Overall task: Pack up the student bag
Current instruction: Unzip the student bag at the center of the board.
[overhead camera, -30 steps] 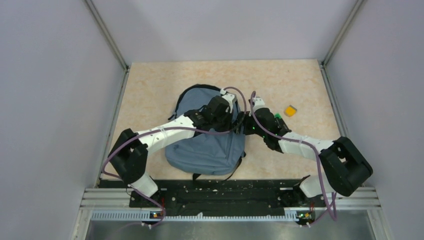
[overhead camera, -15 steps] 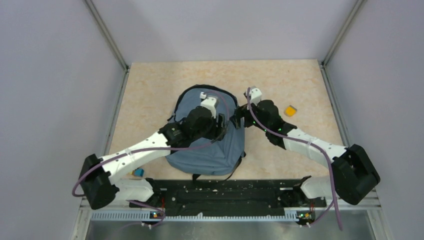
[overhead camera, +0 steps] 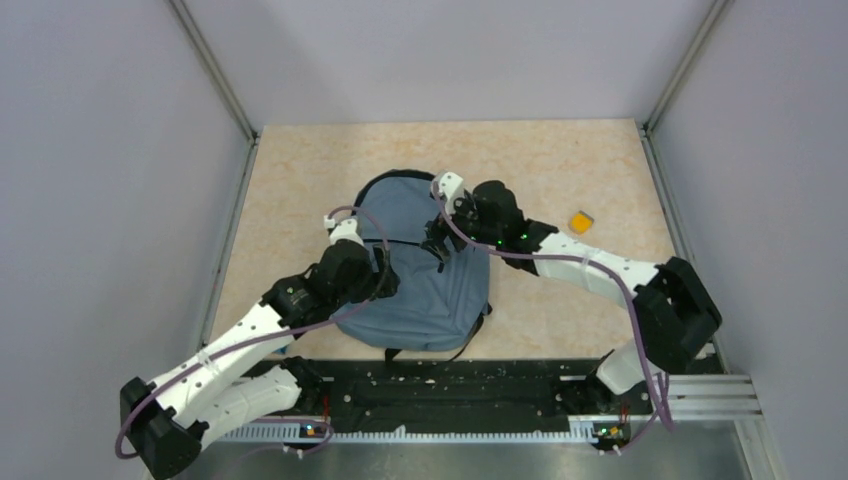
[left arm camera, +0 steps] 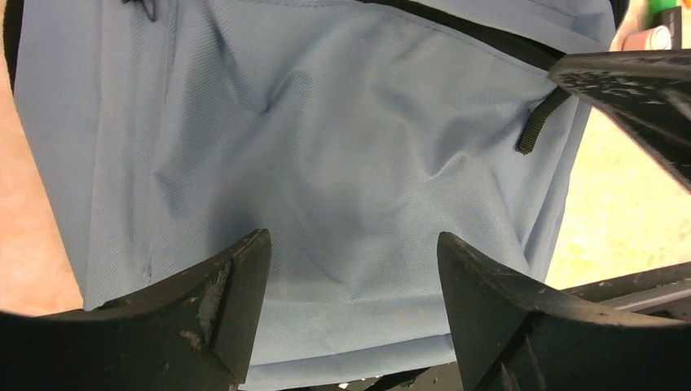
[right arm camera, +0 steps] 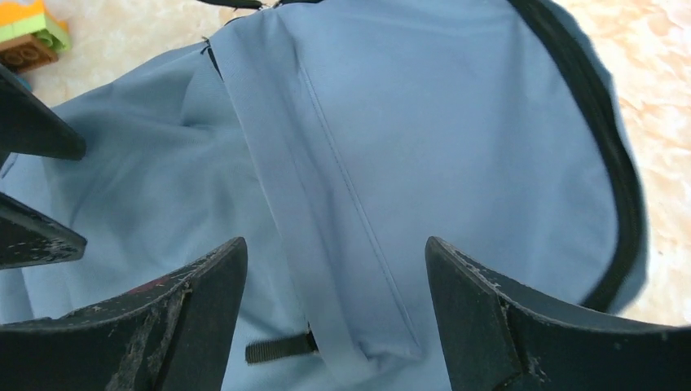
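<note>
- Two sets of jaws, both spread wide, with nothing caught between the tips: left jaws and right jaws alike gripping nothing.
- Left jaws: poised over the student bag (left arm camera: pixel 326 163), above plain grey-blue cloth just below a black zipper (left arm camera: pixel 489 37), with a black pull tab (left arm camera: pixel 539 122) hanging from the zipper's right end.
- Right jaws: poised over the bag's upper half, a stitched fold of cloth running between the tips, a short black tab (right arm camera: pixel 277 349) at the fold's near end, black trim (right arm camera: pixel 607 138) curving round the bag's edge.
- Contact between either set and the cloth: cannot tell.
- Left arm (overhead camera: pixel 240 335) reaching in from the near left corner to the bag's left flank.
- Right arm (overhead camera: pixel 590 270) reaching from the near right across to the bag's far end.
- Student bag flat at the middle of the bench (overhead camera: pixel 560 150), rounded top toward the far wall.
- Orange block (overhead camera: pixel 580 221) on the bench to the right of the bag, apart from it.
- Small bricks (right arm camera: pixel 24 32), orange over green over brown, on the bench near the bag, in the corner of the right wrist view.
</note>
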`<state>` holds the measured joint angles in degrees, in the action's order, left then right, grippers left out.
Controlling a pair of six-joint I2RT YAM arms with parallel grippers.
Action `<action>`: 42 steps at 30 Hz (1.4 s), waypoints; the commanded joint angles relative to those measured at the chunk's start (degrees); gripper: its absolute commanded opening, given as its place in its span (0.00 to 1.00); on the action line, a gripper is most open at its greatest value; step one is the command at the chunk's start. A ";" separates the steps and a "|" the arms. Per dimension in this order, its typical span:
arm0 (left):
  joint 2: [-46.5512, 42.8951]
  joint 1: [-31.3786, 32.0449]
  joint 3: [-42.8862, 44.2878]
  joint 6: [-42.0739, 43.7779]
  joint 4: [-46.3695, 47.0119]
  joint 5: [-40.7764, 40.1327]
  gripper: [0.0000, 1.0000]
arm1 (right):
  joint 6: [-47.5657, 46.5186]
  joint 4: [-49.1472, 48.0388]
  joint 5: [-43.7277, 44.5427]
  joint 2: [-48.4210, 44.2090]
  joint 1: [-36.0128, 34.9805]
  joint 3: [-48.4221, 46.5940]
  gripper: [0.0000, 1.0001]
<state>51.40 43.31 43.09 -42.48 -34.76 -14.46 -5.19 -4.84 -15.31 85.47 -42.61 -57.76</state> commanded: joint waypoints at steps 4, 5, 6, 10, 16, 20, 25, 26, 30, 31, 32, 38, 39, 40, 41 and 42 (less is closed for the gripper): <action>-4.72 -6.00 -4.69 -3.42 1.61 6.00 0.82 | -5.18 2.29 1.00 7.85 -1.99 -8.22 0.72; -4.79 -6.83 -5.50 -3.09 1.83 6.28 0.82 | -5.14 2.29 1.70 8.51 -2.00 -8.74 0.70; -4.71 -7.69 -6.27 -2.81 1.97 6.67 0.83 | -4.99 2.29 2.40 9.10 -2.03 -9.19 0.68; -3.26 -9.36 -8.35 -2.15 3.22 7.24 0.83 | -4.15 1.35 5.05 9.33 -2.04 -9.47 0.62; -0.35 -10.16 -9.17 -1.08 6.12 4.79 0.81 | -3.01 0.28 5.31 8.39 -2.04 -8.79 0.61; 1.42 -10.50 -9.32 -0.29 7.13 3.82 0.81 | -2.45 -0.85 8.92 9.09 -2.04 -8.46 0.60; 1.65 -10.95 -10.25 -0.25 7.79 3.39 0.81 | -1.49 -2.78 15.11 8.98 -2.04 -8.24 0.59; 1.49 -11.07 -10.43 -0.31 7.86 3.41 0.81 | -1.53 -2.91 16.41 8.86 -2.04 -8.32 0.59; 0.91 -11.24 -10.77 -0.33 8.04 3.30 0.81 | -4.13 0.03 15.65 10.21 -2.04 -10.23 0.59; 0.78 -11.32 -10.76 -0.29 8.04 3.34 0.81 | -5.04 1.57 14.75 11.00 -2.02 -10.83 0.60; 0.59 -11.39 -10.78 -0.24 8.08 3.35 0.81 | -6.25 3.39 13.30 11.88 -2.04 -11.98 0.60; -0.53 -11.48 -10.77 0.73 9.70 2.92 0.81 | -10.21 15.02 0.77 15.42 -2.04 -15.25 0.63; -0.66 -11.49 -10.75 1.08 10.38 2.80 0.81 | -10.35 15.84 -2.07 15.36 -2.04 -15.20 0.65; -0.80 -11.55 -10.82 1.51 11.25 2.65 0.81 | -10.04 16.29 -4.59 15.30 -2.04 -15.19 0.66; -0.80 -11.57 -10.88 1.97 12.32 2.37 0.81 | -9.51 16.43 -7.18 15.14 -2.04 -15.12 0.66; -0.71 -11.59 -10.93 2.67 13.47 2.06 0.81 | -8.72 16.32 -9.37 15.05 -2.04 -14.98 0.66</action>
<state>51.33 32.62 33.08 -42.96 -25.54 -8.49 -13.43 6.94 -12.64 100.38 -44.71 -70.81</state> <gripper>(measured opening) 0.808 0.654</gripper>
